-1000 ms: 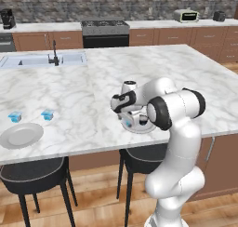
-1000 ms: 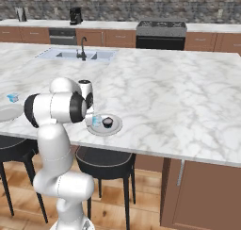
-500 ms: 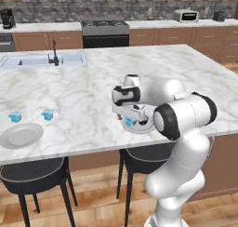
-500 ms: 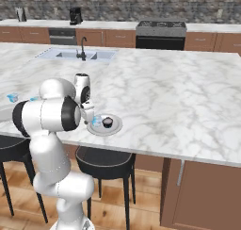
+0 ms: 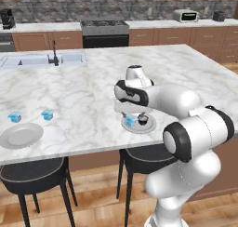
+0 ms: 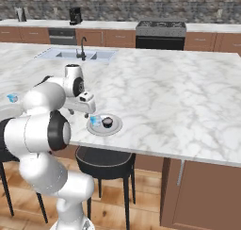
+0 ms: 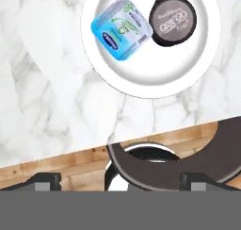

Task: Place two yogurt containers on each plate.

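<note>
A grey plate [image 7: 200, 71] near the island's front edge holds one blue yogurt container [image 7: 121, 30] and a dark round lidded cup [image 7: 172, 19] side by side. The same plate [image 5: 149, 127] shows under my hand in the left base view, and again as the plate [image 6: 116, 128] in the right base view. My gripper [image 7: 121, 182] hangs open and holds nothing, just off the plate's near side, above the counter edge. Two more yogurt containers [image 5: 15, 116] [image 5: 47, 114] stand at the far left behind a second, bare plate [image 5: 21, 135].
Dark round bar stools [image 5: 32, 168] [image 7: 188, 160] stand under the island's front edge over a wooden floor. A sink with a tap [image 5: 55, 58] is set in the island's far left. The stove [image 5: 104, 28] and cabinets line the back wall.
The arm's elbow has swung outward and nearer the cameras. The hand has risen and drawn back from the right plate, jaws open. The cups and plates have not moved.
</note>
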